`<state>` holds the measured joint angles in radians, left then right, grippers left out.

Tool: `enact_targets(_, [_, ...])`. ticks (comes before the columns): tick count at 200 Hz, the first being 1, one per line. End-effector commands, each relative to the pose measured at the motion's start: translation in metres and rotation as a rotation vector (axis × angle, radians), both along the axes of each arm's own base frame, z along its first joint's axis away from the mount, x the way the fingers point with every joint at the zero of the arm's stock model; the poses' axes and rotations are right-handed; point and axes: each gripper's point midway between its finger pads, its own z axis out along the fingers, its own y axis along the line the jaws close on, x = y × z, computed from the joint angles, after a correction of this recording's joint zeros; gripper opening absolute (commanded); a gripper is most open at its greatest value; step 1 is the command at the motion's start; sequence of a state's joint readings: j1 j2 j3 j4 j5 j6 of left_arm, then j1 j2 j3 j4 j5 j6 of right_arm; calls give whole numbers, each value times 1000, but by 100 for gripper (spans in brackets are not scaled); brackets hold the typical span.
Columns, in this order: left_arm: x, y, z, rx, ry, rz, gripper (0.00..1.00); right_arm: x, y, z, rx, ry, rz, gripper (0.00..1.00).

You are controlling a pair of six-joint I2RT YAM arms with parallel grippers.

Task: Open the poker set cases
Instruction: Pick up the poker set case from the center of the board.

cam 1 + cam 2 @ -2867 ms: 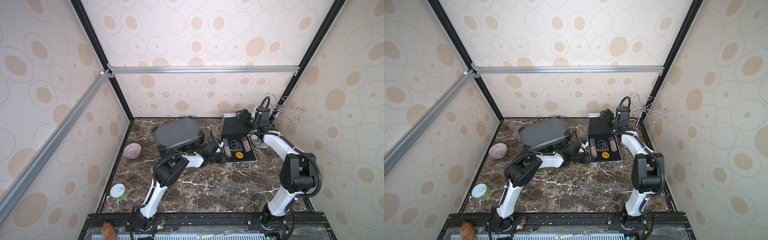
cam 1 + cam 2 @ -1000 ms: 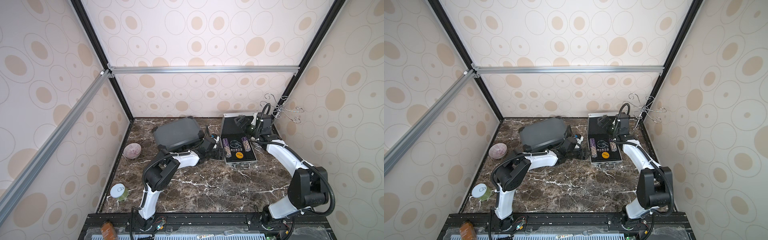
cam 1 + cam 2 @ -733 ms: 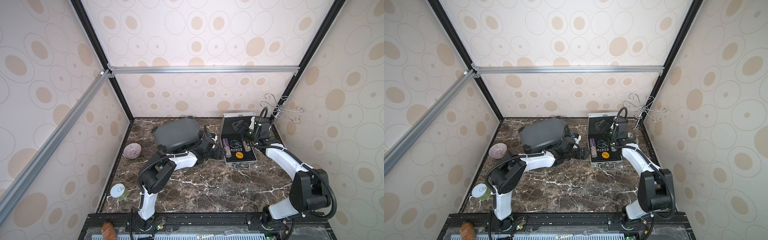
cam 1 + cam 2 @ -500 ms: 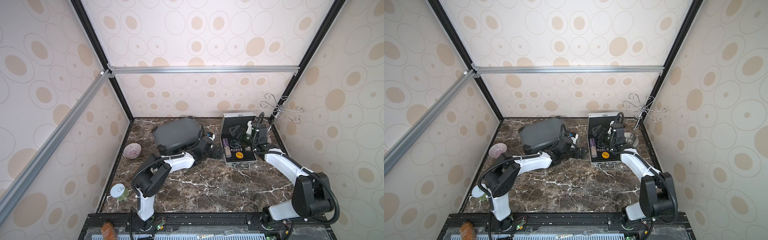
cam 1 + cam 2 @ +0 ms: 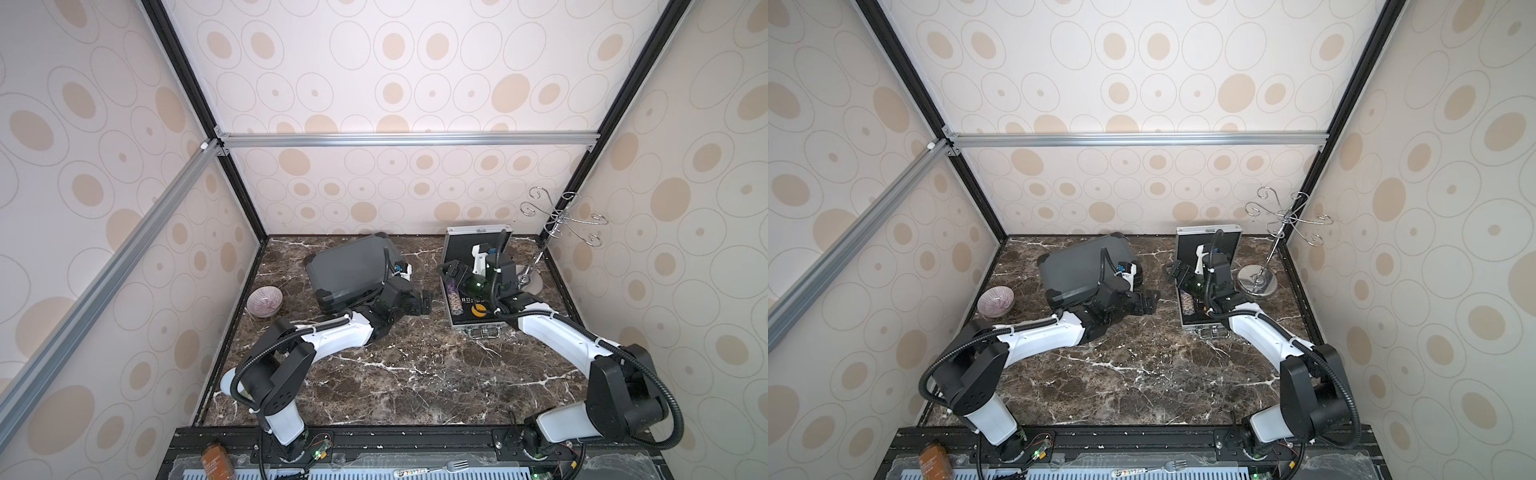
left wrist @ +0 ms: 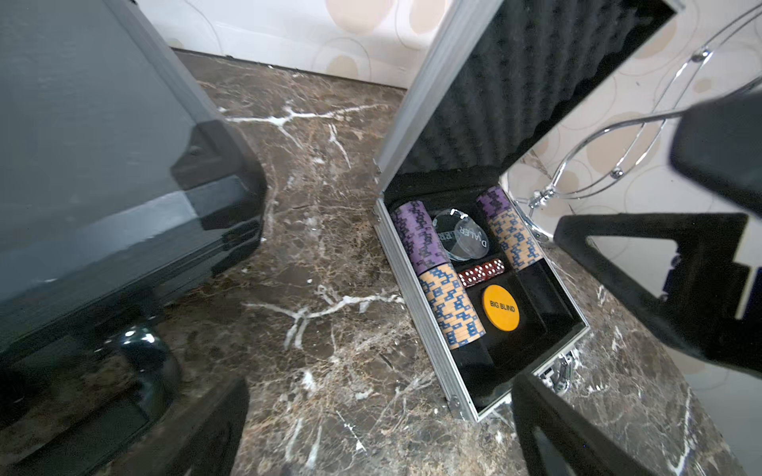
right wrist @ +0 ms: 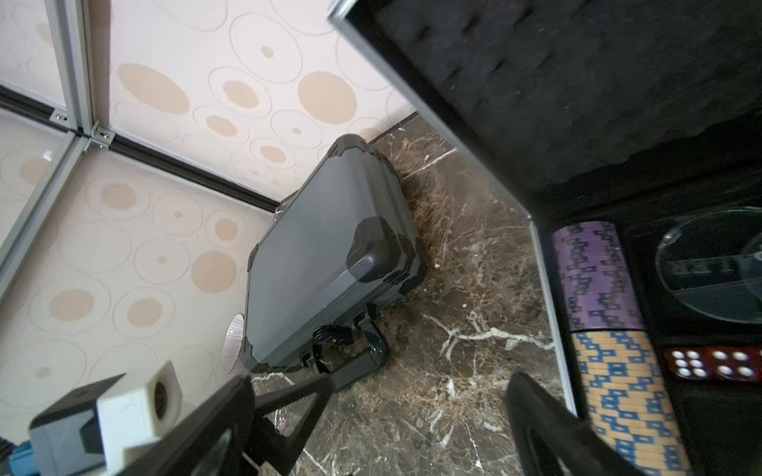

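Dark brown marble tabletop (image 5: 395, 374), patterned walls on three sides. Cases: two. Dark grey case (image 5: 349, 266) lies flat at the back, left of centre, and looks shut. Its long axis runs roughly left to right, the right end nearer the back edge, and the handle side faces front. Silver case (image 6: 416, 284) sits at the back right, open, with the foam-lined lid upright towards the back edge and the latches facing front. Inside: two chip rows (image 6: 433, 268), purple and tan, running front to back; one clear dealer button (image 6: 462, 239); one yellow "BIG BLIND" disc (image 6: 501, 307); red dice (image 6: 482, 272), number unclear. Left gripper (image 5: 422, 303) is low between the cases, spread wide and empty. Right gripper (image 5: 451, 272) is over the silver case's left rim, likewise wide and empty. One bowl (image 5: 264, 301) near the left edge; one wire hook stand (image 5: 528, 282) in the back right corner.
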<state>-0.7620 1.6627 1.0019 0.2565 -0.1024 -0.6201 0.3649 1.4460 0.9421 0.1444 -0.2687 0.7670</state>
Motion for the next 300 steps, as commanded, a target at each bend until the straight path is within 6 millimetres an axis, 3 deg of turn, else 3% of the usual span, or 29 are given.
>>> enact_targets(1, [9, 31, 16, 3, -48, 121, 100, -2, 18, -11, -33, 1, 55, 97])
enact_targets(47, [6, 76, 21, 24, -54, 247, 100, -5, 56, -23, -43, 23, 140, 96])
enact_targets(95, [0, 136, 30, 41, -74, 395, 100, -4, 82, -51, -66, 81, 190, 94])
enact_targets(130, [-6, 177, 34, 58, -85, 493, 100, 4, 101, -63, -76, 105, 230, 94])
enact_targets(175, [-11, 212, 32, 52, -74, 567, 100, 25, 110, -73, -113, 115, 219, 94])
enact_targets(223, [-14, 234, 20, 11, -39, 594, 100, 36, 125, -86, -110, 144, 255, 94])
enact_targets(300, [-24, 231, -8, -116, 22, 543, 100, 8, 138, -136, -119, 240, 319, 82])
